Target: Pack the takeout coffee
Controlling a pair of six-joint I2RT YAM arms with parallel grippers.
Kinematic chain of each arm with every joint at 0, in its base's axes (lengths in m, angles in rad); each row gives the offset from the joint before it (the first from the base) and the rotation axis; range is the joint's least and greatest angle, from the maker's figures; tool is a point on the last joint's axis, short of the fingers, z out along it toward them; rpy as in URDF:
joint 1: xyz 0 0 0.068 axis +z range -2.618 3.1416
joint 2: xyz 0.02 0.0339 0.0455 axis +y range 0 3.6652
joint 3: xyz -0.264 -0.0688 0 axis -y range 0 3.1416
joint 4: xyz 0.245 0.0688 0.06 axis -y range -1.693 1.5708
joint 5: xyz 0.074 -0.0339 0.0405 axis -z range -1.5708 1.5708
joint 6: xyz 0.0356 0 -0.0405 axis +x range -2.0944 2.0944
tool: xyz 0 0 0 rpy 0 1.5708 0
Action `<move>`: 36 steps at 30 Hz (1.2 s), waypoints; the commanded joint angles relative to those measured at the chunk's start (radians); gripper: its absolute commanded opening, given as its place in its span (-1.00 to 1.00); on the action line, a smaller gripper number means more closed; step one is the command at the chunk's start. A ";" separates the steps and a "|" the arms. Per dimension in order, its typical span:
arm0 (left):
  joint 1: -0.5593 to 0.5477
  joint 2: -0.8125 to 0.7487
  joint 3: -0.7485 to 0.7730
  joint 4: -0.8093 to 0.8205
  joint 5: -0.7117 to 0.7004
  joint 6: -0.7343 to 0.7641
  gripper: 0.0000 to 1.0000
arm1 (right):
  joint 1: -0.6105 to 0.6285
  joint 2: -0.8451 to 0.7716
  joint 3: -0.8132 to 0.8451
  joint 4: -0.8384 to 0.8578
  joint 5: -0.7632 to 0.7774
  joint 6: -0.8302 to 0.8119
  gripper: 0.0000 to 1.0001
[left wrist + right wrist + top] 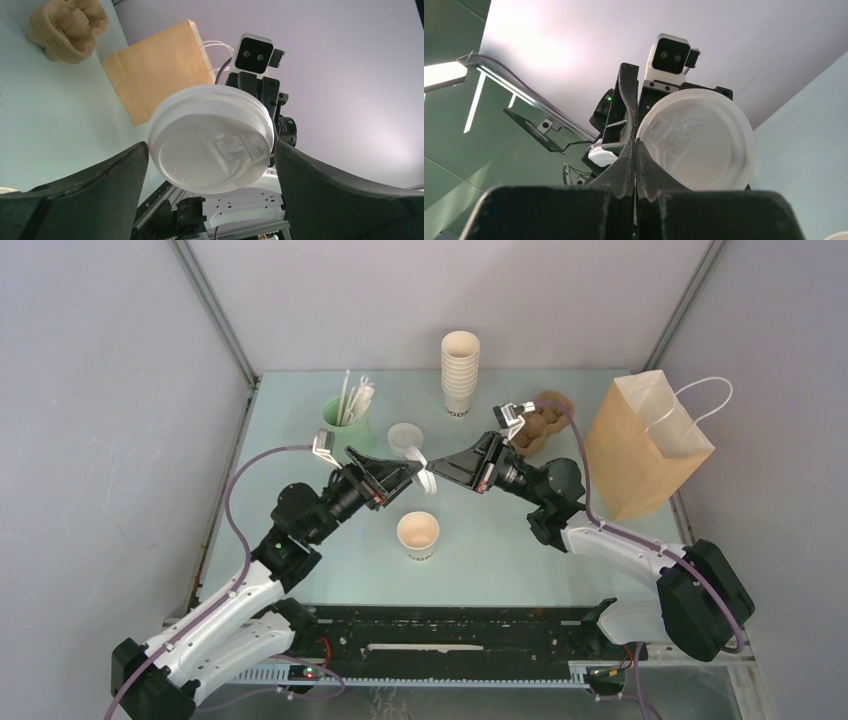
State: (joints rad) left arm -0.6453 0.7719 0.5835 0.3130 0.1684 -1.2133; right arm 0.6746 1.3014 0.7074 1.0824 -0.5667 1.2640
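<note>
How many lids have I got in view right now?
2. The held lid is pinched in the right gripper, between the two arms. The loose lid lies on the table beside the green cup. More could be stacked beneath it.

Smooth plastic lid (210, 145), matt brown paper bag (640, 450), paper cup (418, 535).

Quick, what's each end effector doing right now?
Left end effector: open, straddling the white lid without gripping it.
Right end effector: closed, pinching the white lid's rim.
</note>
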 commanded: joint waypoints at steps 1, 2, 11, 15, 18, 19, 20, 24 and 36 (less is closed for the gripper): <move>-0.007 -0.016 -0.004 0.080 0.039 0.007 1.00 | 0.007 0.001 -0.004 0.059 0.011 0.015 -1.00; -0.006 -0.017 -0.003 0.080 0.042 0.006 1.00 | 0.006 0.000 -0.003 0.053 0.011 0.012 -1.00; -0.007 -0.023 -0.008 0.060 0.036 -0.002 0.95 | 0.014 -0.004 -0.003 0.026 0.019 -0.012 -1.00; -0.010 -0.036 0.010 -0.006 0.010 0.026 0.84 | 0.021 -0.025 -0.003 -0.020 0.030 -0.053 -1.00; -0.010 -0.046 0.032 -0.083 -0.013 0.060 0.74 | 0.030 -0.045 0.000 -0.061 0.038 -0.086 -1.00; -0.010 -0.047 0.037 -0.095 -0.019 0.063 0.73 | 0.034 -0.050 0.002 -0.077 0.041 -0.098 -1.00; -0.010 -0.050 0.040 -0.106 -0.024 0.070 0.71 | 0.036 -0.056 0.003 -0.090 0.046 -0.109 -0.97; -0.012 -0.054 0.055 -0.167 -0.044 0.097 0.68 | 0.032 -0.077 0.004 -0.140 0.056 -0.136 -0.65; -0.054 -0.011 0.311 -0.846 -0.194 0.423 0.64 | -0.078 -0.218 0.007 -0.778 0.216 -0.621 0.07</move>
State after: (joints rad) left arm -0.6575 0.7238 0.7517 -0.2050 0.0711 -0.9802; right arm 0.6216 1.1400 0.7074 0.6357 -0.5041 0.9550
